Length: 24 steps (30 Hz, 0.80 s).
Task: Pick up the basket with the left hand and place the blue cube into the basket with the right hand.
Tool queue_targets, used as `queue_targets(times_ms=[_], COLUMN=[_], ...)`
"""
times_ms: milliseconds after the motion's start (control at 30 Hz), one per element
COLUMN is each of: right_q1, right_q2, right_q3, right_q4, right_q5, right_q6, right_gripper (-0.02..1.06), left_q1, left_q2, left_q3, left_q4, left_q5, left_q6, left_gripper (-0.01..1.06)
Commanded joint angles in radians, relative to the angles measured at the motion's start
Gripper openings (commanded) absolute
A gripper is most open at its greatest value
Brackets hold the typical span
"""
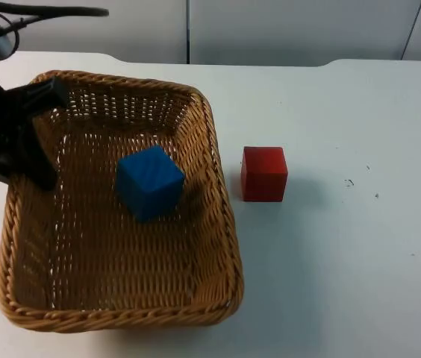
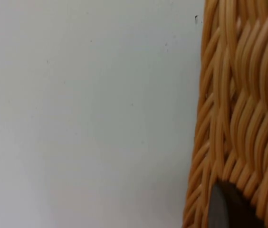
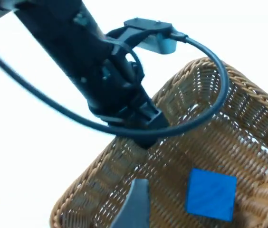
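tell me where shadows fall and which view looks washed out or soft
Top view: the blue cube and red cube cast soft shadows to the right. Right wrist view: table blown out white, the left hand dark against it on the basket rim. Left wrist view: weave soft, light even.

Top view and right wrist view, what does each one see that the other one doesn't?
Top view: a red cube on the table beside the basket. Right wrist view: the right tool above the basket. Both: the blue cube inside the basket, the left tool at its rim.
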Motion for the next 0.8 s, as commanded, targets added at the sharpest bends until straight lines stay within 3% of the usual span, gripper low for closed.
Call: queue_targets(times_ms=[0,433,767], right_q1=[0.001,0.001,0.001], right_q2=[-0.023,-0.219,-0.378], right_q3=[0.003,0.308,0.368], right_q4=[-0.018,-0.055,-0.055], right_q5=[0.027,-0.072,-0.075], right_q6=[-0.001,0.042,0.060], right_gripper=[0.79,0.79,0.79], left_q1=[-0.001,-0.001,0.011], left_q2=[0.015,0.158,0.269], left_q3=[-0.009,-0.227,-0.315], left_q4=[-0.071,-0.033,-0.022], left_q5=[-0.014,0.026,0.033], left_q6=[0.031,0.046,0.046], left_gripper=[0.00,0.00,0.00])
